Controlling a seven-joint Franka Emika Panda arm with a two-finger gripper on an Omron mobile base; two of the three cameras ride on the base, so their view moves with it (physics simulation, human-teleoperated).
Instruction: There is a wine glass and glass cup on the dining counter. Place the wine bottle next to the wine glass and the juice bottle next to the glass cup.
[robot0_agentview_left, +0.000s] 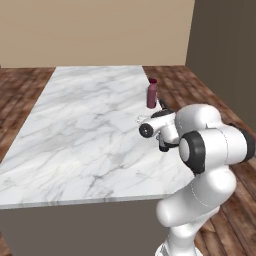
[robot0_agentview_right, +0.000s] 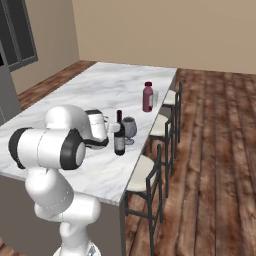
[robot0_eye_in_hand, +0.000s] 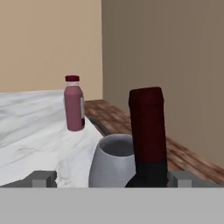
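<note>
On the dining counter (robot0_agentview_right: 85, 92) the slim, near-black wine bottle (robot0_agentview_right: 119, 136) stands upright right beside the smoky-grey wine glass (robot0_agentview_right: 129, 128), near the stool-side edge. My gripper (robot0_agentview_right: 113, 128) is open, level with the bottle's neck. In the hand view the dark red bottle top (robot0_eye_in_hand: 148, 131) rises close ahead, nearer the right fingertip (robot0_eye_in_hand: 181, 178) than the left, with the wine glass (robot0_eye_in_hand: 114, 161) beside it; neither finger touches it. Farther along the counter the maroon juice bottle (robot0_agentview_right: 148, 97) (robot0_eye_in_hand: 74, 108) (robot0_agentview_left: 152, 93) stands next to the clear glass cup (robot0_agentview_right: 155, 97).
Dark-framed stools (robot0_agentview_right: 162, 125) with pale seats line the counter's right side over a wood floor. The counter's near edge (robot0_agentview_left: 75, 202) runs below my arm. A dark window (robot0_agentview_right: 17, 30) is at the far left, and beige walls close off the far end.
</note>
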